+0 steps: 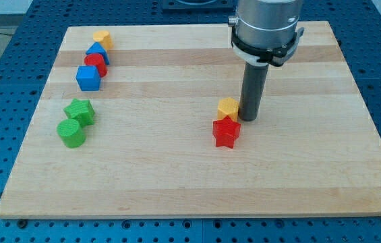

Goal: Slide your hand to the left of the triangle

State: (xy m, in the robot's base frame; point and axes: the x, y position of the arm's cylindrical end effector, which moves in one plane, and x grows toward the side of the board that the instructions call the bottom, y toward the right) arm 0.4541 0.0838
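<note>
My tip (249, 119) rests beside the yellow block (228, 108); this rod tool has no jaws. The blue triangle (98, 51) sits far left; approach below the cluster, avoiding the blue cube (88, 77).

red star (226, 133) | yellow block (228, 108) | blue cube (88, 77) | green blocks (75, 122) | pale wooden board (177, 175) | dark rod (252, 91)
</note>
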